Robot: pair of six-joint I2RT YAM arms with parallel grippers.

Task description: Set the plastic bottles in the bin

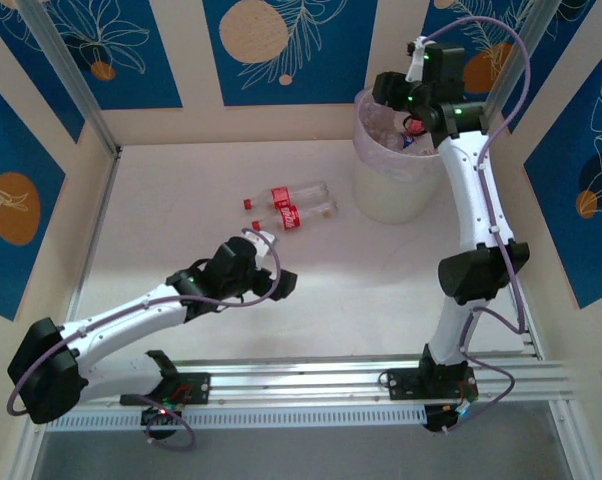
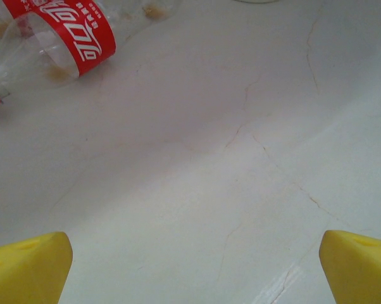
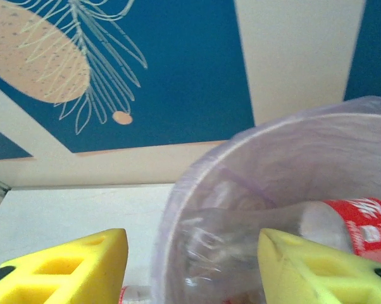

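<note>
Two clear plastic bottles with red labels and red caps lie side by side mid-table, one (image 1: 299, 193) just behind the other (image 1: 306, 212). My left gripper (image 1: 278, 262) hovers low in front of them, open and holding nothing. In the left wrist view its yellow fingertips (image 2: 32, 269) stand wide apart, and one labelled bottle (image 2: 64, 38) lies at the top left. The bin (image 1: 391, 190), a whitish bucket with a pale lilac bag, stands at the back right. My right gripper (image 1: 413, 125) hangs over it, open (image 3: 193, 266). A blurred clear bottle (image 3: 241, 234) lies inside the bin (image 3: 197, 164), loose behind the fingers.
Blue patterned wall panels (image 1: 101, 50) close in the table on the back and both sides. An aluminium rail (image 1: 331, 380) with both arm bases runs along the near edge. The white tabletop (image 2: 209, 158) stretches between my left gripper and the bin.
</note>
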